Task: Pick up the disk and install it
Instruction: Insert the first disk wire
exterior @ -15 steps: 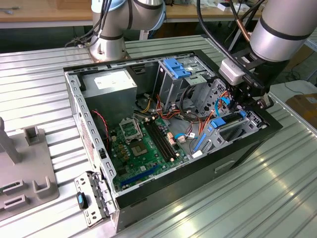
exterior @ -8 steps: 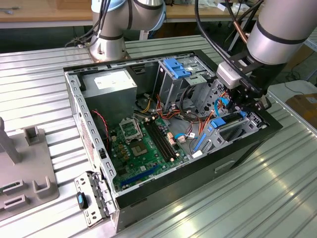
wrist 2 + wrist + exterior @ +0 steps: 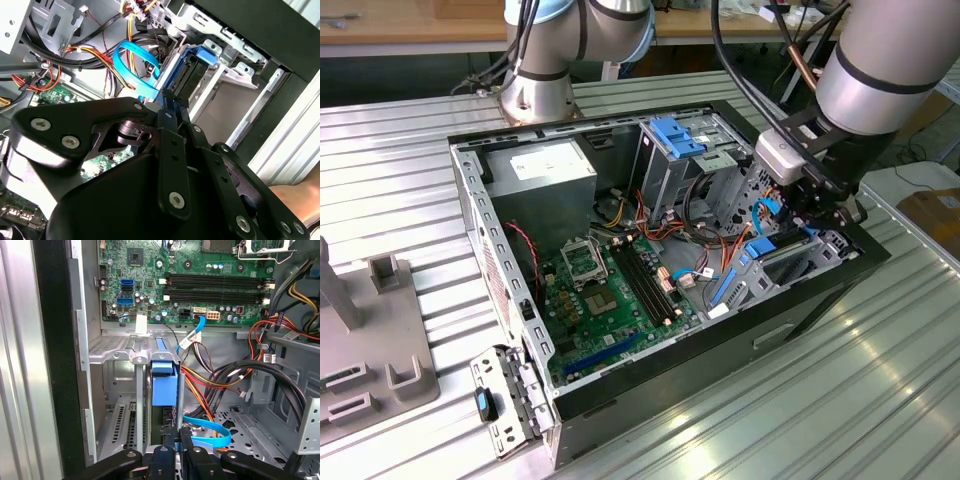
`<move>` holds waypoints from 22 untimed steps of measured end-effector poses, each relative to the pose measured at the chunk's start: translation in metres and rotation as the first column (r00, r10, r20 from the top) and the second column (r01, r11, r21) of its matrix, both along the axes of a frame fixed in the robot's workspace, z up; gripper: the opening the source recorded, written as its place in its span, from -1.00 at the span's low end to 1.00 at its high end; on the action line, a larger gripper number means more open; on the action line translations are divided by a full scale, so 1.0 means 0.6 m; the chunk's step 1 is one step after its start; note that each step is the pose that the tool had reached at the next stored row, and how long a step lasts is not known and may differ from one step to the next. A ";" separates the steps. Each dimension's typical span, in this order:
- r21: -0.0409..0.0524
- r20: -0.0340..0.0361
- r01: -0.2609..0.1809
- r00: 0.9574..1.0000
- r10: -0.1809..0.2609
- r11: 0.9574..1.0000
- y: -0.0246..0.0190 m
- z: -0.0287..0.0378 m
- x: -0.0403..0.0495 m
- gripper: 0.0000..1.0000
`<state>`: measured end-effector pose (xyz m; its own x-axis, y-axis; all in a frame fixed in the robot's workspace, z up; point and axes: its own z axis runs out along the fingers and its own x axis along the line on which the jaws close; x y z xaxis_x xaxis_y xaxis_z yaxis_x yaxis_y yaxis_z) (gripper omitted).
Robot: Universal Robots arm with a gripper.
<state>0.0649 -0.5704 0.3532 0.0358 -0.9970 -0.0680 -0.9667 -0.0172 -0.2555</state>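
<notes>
The disk [image 3: 164,384] stands on edge in the metal bay at the front corner of the open computer case [image 3: 470,200], its blue carrier rail facing the first wrist view. My gripper [image 3: 176,441] is shut on the disk's near edge, a black finger on each side. In the second wrist view the gripper [image 3: 170,107] reaches down to the disk [image 3: 201,56], whose blue end sits between the bay's silver rails. In the exterior view my gripper [image 3: 812,218] hangs over the case's right end, with the disk [image 3: 767,247] just below it.
A blue flat cable [image 3: 210,432] and bundles of wires [image 3: 240,375] lie close beside the bay. The motherboard [image 3: 610,300] covers the case floor, with a grey power supply [image 3: 542,172] and a blue-latched drive cage [image 3: 675,135] behind. A grey fixture [image 3: 370,340] stands on the exterior view's left.
</notes>
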 end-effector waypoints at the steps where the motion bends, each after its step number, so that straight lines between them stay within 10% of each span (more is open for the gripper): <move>1: 0.000 0.000 0.000 1.000 0.000 1.000 0.0000 0.000 0.000 -0.68; 22: 0.000 0.000 0.009 1.000 -0.009 1.000 -0.0049 -0.014 0.005 -0.68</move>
